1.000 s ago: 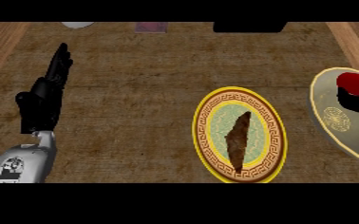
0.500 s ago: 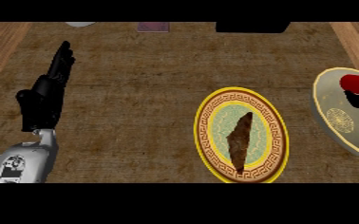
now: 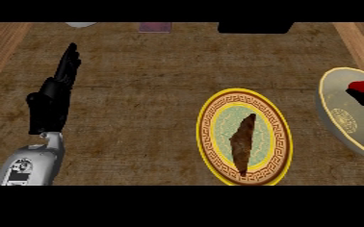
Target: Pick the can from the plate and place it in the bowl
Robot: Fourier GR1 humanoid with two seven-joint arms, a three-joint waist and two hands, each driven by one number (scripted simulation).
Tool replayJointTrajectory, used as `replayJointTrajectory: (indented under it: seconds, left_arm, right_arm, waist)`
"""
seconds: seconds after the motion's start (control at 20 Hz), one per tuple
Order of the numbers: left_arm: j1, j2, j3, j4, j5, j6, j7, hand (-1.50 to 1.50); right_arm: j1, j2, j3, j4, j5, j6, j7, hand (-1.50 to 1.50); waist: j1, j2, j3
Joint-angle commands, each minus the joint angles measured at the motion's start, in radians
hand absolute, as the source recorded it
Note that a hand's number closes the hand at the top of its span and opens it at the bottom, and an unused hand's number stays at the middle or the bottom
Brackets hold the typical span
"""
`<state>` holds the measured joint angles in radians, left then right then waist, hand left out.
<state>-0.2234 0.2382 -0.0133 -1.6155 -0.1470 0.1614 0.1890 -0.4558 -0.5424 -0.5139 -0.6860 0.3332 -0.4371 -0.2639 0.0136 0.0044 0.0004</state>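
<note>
A yellow-rimmed patterned plate (image 3: pixel 202 135) lies right of centre on the brown counter. On it rests a long dark brown object (image 3: pixel 241 142), lying roughly along the plate's length. A grey-green bowl (image 3: pixel 332 113) is cut off by the right edge, with a red and dark object (image 3: pixel 356 89) inside it, only partly showing. I cannot make out a can shape on the plate. My left hand (image 3: pixel 50 106) rests at the far left, open with fingers straight and pointing away, far from both plate and bowl. My right hand does not show.
Along the far edge sit a white object (image 3: pixel 80 24), a purple object (image 3: pixel 155 27) and a black object (image 3: pixel 254 27), all cut off. Wooden borders run down the left (image 3: pixel 10 41) and right (image 3: pixel 353 34) corners.
</note>
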Motion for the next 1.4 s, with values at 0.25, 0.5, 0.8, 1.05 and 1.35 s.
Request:
replayJointTrajectory:
  seconds: [0.25, 0.5, 0.8, 1.05, 1.35]
  left_arm:
    - [-0.006, 0.032, 0.075, 0.006, 0.027, -0.038, 0.015, 0.0]
    - [0.037, -0.026, 0.022, -0.004, -0.026, 0.002, -0.007, 0.0]
    - [0.01, 0.005, 0.064, 0.0, -0.011, -0.02, 0.0, 0.0]
    - [0.045, -0.04, 0.024, -0.023, -0.059, 0.009, 0.007, 0.0]
    - [-0.02, -0.042, 0.052, 0.047, -0.05, -0.017, -0.036, 0.0]
  right_arm:
    - [0.083, -0.065, -0.12, -0.039, -0.201, 0.163, -0.087, -1.5]
    - [0.318, 0.007, -0.158, -0.316, -0.313, 0.261, -0.064, -1.5]
    - [0.558, 0.073, -0.216, -0.592, -0.458, 0.449, -0.053, -1.5]
    - [0.696, 0.073, -0.267, -0.687, -0.523, 0.57, -0.062, -1.5]
    - [0.819, 0.219, -0.275, -0.808, -0.51, 0.588, -0.138, -1.5]
  waist:
    - [-0.019, -0.006, 0.0]
    - [-0.034, -0.01, -0.001]
    - [-0.038, -0.01, -0.002]
    - [-0.026, -0.007, -0.001]
    - [-0.023, -0.005, -0.001]
